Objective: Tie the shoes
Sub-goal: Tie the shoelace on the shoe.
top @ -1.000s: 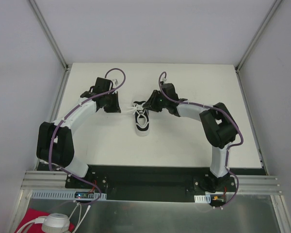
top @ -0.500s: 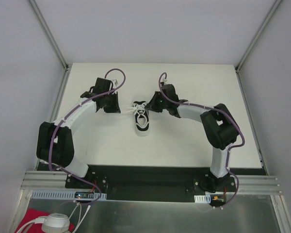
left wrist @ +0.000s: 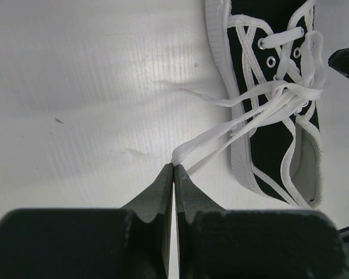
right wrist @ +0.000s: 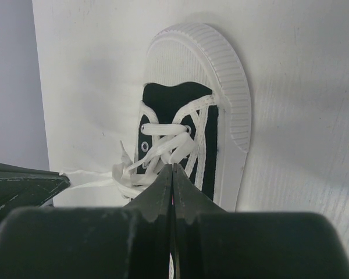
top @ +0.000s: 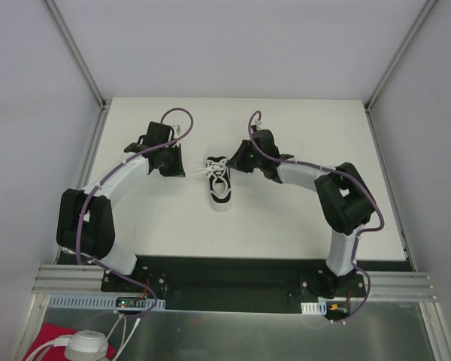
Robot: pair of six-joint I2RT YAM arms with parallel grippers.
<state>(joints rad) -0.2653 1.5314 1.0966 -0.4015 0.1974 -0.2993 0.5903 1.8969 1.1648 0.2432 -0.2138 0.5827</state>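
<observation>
Now that the right gripper (right wrist: 173, 168) has snapped shut at the laces (left wrist: 291, 93), with the left gripper (left wrist: 173, 168) pinching a loop, tightening looks next.

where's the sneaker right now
In the top view the sneaker lies mid-table, between the left end effector, which pinches a lace, and the right end effector close at its laced end.

Sneaker (left wrist: 266, 152) toe beyond left-wrist view's top edge
</observation>
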